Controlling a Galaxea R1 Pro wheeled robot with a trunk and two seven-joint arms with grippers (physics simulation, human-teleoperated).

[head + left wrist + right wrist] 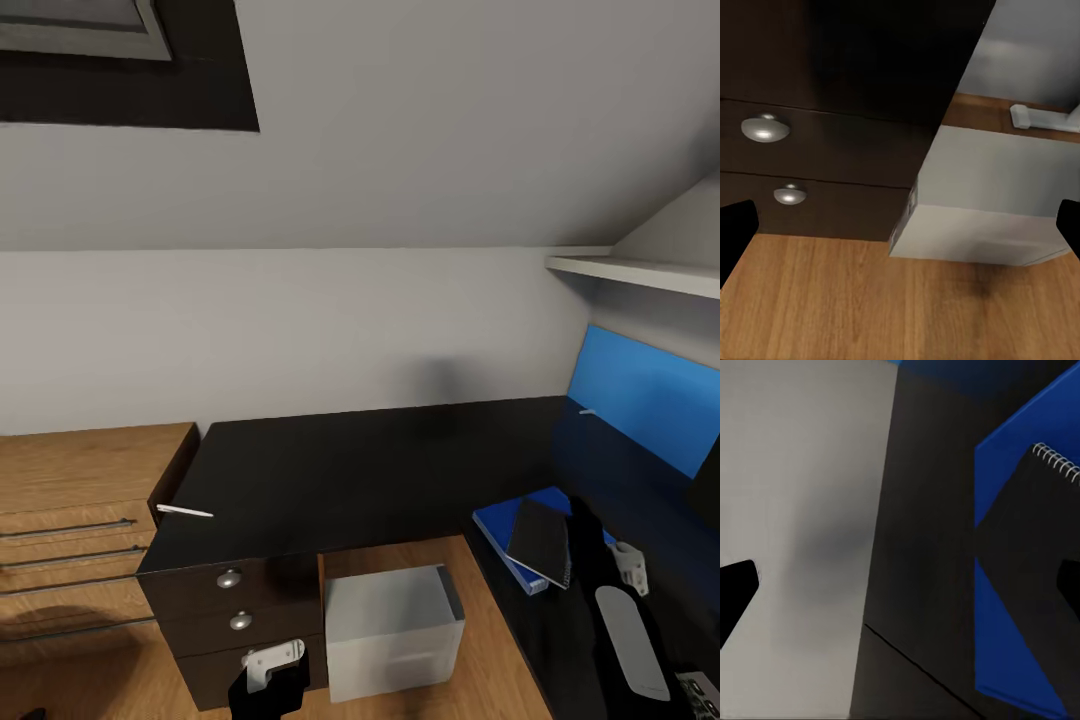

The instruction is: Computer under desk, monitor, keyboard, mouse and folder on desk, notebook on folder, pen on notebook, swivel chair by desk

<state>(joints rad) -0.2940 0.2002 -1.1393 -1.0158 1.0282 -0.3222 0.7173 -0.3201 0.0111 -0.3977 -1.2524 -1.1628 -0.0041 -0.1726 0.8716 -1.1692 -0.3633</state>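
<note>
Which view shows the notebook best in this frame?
The right wrist view: the notebook is close, its spiral binding clear, lying on the folder. The head view shows the whole notebook but smaller, beside the right arm. The left wrist view faces drawers and the computer.

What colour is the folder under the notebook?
Bright blue folder, clearest in the right wrist view, beneath the dark notebook.

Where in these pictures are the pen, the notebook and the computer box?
pen (184, 512): head view, middle of its white shaft.
notebook (540, 540): head view, centre of its dark cover.
computer (385, 600): head view, its pale top face.
</note>
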